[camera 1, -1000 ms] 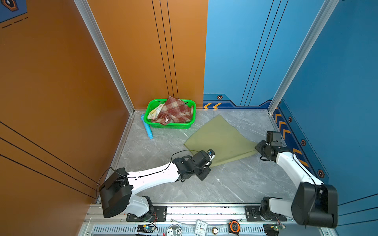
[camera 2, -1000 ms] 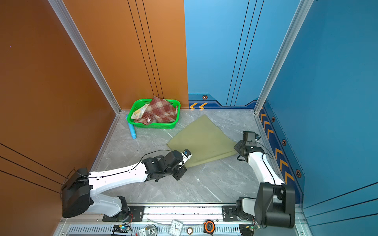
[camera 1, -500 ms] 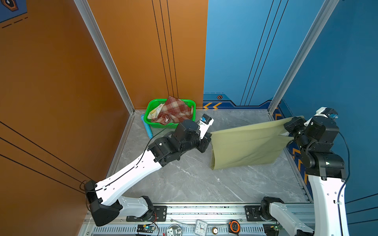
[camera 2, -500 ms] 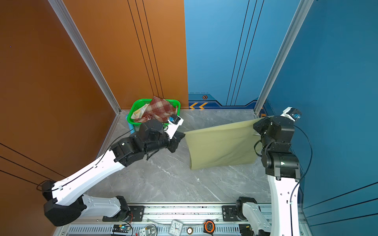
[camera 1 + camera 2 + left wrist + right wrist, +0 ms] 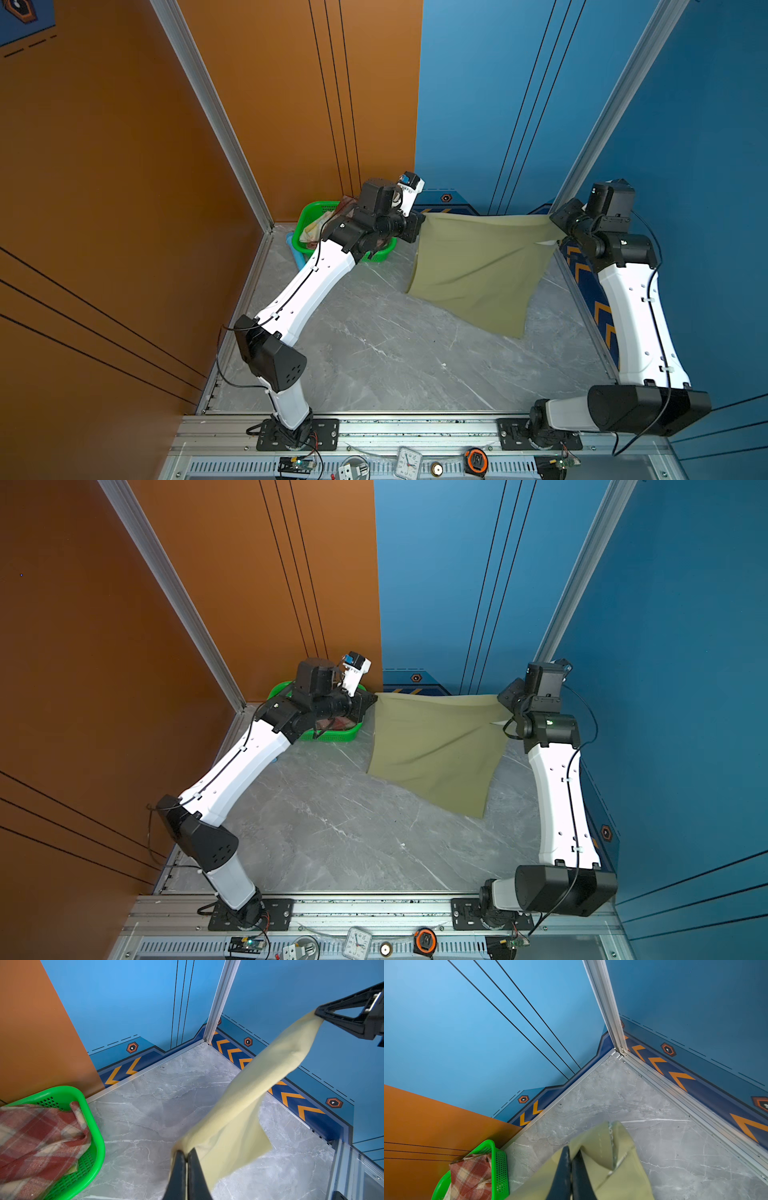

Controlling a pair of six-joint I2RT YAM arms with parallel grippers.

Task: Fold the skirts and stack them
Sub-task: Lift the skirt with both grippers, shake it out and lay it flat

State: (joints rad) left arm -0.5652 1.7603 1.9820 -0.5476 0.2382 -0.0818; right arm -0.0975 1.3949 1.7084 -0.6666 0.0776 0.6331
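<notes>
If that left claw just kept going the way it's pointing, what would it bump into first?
The olive skirt it is shut on, bunched right at the tips of the left gripper. Past that cloth, probably the marble table near the blue wall; depth is unclear.

surface: grey marble tabletop (image 5: 374,353) | on it: green basket (image 5: 311,210), blue tube (image 5: 296,255)

Plain olive-green skirt (image 5: 478,266) beside a bright green basket (image 5: 99,1136).
Inside the basket, a plaid skirt (image 5: 37,1136) shows red-brown checks crossed with cream, over a sliver of pale yellow cloth (image 5: 73,1168). Under the basket the table (image 5: 374,353) is grey marble with white veins. Behind the basket stands an orange wall (image 5: 270,104) with thin black lines; on the skirt's side of the basket, a blue wall (image 5: 478,104) carries a navy band (image 5: 228,1051) of orange chevrons low down.
</notes>
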